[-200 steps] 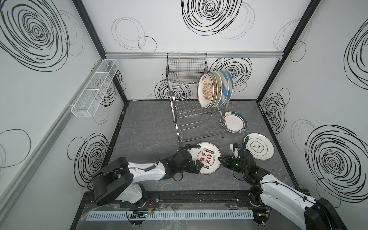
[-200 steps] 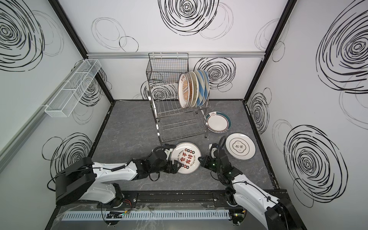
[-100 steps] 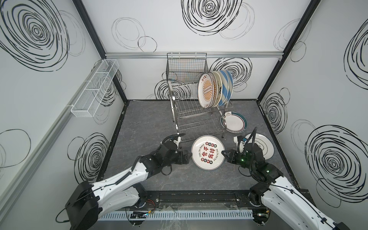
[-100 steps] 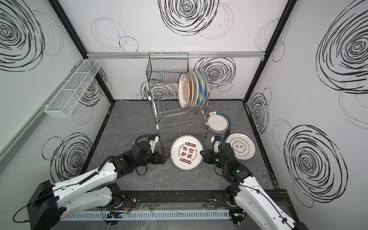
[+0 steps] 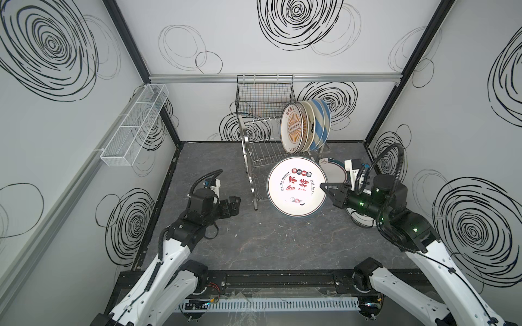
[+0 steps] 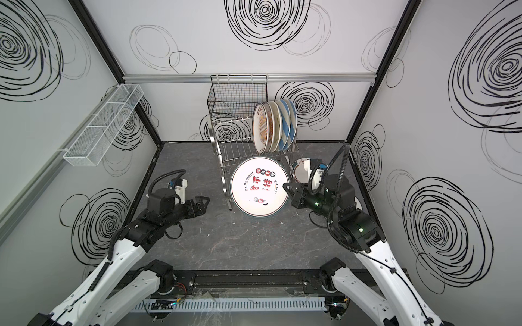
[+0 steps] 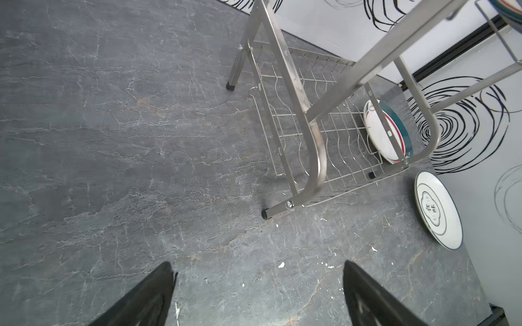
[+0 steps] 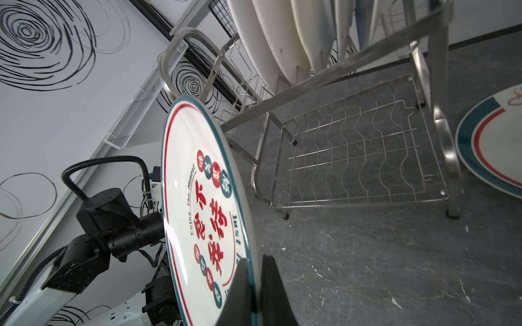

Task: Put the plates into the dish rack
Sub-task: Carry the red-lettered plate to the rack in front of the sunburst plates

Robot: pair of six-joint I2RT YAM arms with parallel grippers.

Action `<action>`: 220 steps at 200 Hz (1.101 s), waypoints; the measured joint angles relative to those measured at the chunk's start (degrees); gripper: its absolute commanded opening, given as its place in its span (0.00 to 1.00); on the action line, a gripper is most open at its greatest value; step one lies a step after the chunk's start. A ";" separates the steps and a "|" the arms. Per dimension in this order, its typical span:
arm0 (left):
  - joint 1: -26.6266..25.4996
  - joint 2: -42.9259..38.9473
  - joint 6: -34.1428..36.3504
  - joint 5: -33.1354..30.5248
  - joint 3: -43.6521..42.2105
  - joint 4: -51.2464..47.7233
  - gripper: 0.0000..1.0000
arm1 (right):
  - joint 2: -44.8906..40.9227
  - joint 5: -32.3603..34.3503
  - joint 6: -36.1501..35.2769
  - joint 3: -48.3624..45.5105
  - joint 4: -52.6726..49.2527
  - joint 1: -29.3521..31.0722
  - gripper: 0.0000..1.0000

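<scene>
Fingers (image 8: 274, 293) of the right tool (image 8: 255, 282) are clamped on the rim of the round white plate with red and black Chinese characters and a teal edge (image 8: 203, 214). One finger lies on the printed face and one on the back.

In both top views this tool (image 5: 323, 186) (image 6: 285, 186) grips the plate's right edge. The plate (image 5: 293, 194) (image 6: 257, 189) is held up off the dark grey stone-patterned tabletop (image 5: 254, 240), tilted with its printed face upward, in front of the lower tier of the shiny stainless-steel two-tier wire dish rack (image 5: 254, 158) (image 6: 226, 158).

On the right end of the rack's upper tier a row of plates stands on edge in the divider slots. An orange sunburst plate (image 5: 293, 129) (image 6: 262, 127) is at the left end and a blue-and-white striped plate (image 5: 320, 124) (image 6: 288, 121) is toward the right end.

Just beside the rack's right legs a white plate with a teal and red rim (image 5: 333, 175) (image 7: 387, 132) lies flat on the tabletop. A whitish plate with a thin dark rim (image 7: 437, 211) lies nearer the right wall, mostly hidden under the right arm in the top views.

The left tool (image 5: 234, 204) (image 7: 257, 268) hangs over bare tabletop to the left of the rack (image 7: 310, 135), with its fingers spread wide and nothing between them.

Behind the rack a black wire-mesh basket (image 5: 264, 96) hangs on the back wall. A long white mesh tray (image 5: 135, 127) is fixed to the left wall.
</scene>
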 measured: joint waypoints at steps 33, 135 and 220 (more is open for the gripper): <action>0.66 0.46 0.92 2.54 -0.98 1.31 0.96 | 8.11 3.54 -1.62 10.97 -0.50 4.02 0.00; 1.97 1.11 1.31 10.03 -2.71 4.98 0.96 | 41.94 46.75 -14.27 55.69 -6.58 18.64 0.00; 2.01 1.09 1.33 12.15 -3.10 6.08 0.96 | 51.54 81.70 -30.14 57.75 3.02 30.99 0.00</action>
